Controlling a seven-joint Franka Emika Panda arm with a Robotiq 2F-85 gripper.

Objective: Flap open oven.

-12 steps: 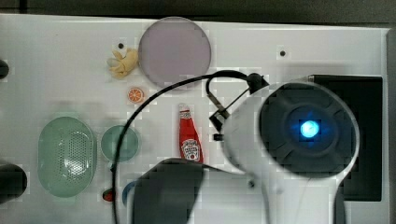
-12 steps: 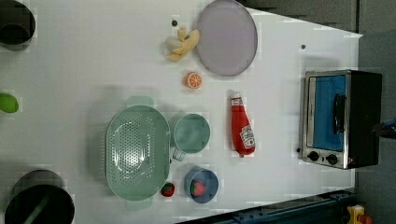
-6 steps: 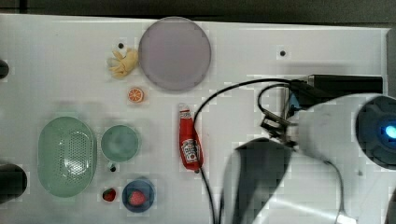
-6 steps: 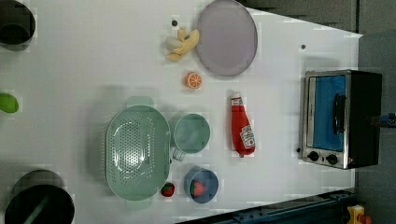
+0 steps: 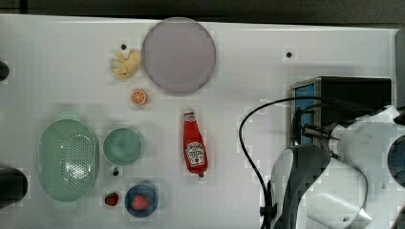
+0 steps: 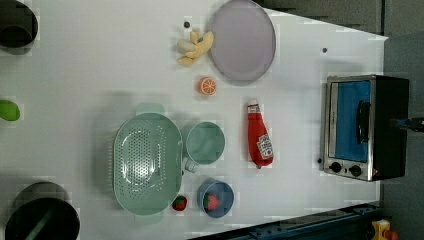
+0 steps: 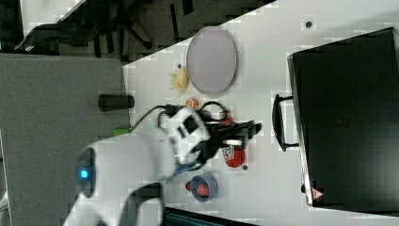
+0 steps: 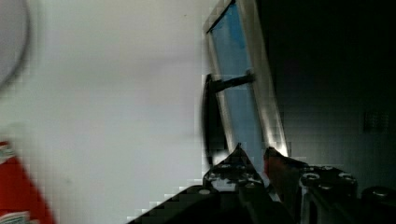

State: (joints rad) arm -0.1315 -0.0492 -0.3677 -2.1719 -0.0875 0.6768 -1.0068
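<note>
The oven [image 6: 387, 127] lies at the left view's right with its blue glass door [image 6: 350, 120] closed and the dark bar handle [image 6: 363, 121] across it. In the right view its black body [image 7: 348, 117] fills the right side, with the handle [image 7: 279, 123] sticking out toward my gripper [image 7: 251, 129], a short gap away. In the wrist view the fingertips [image 8: 238, 153] stand narrowly apart, open and holding nothing, just short of the handle [image 8: 208, 119] and the door [image 8: 236, 88]. From the top view my arm [image 5: 334, 167] covers the oven's [image 5: 348, 90] front.
A red ketchup bottle [image 5: 194, 148] lies mid-table near the arm. Farther off are a purple plate [image 5: 178, 55], bananas [image 5: 125, 64], an orange [image 5: 138, 97], a green colander [image 5: 68, 160], a green cup [image 5: 122, 146] and a blue bowl [image 5: 141, 200].
My arm has swung to the top view's right, off the table's middle and over to the oven's front. The oven door has stayed closed.
</note>
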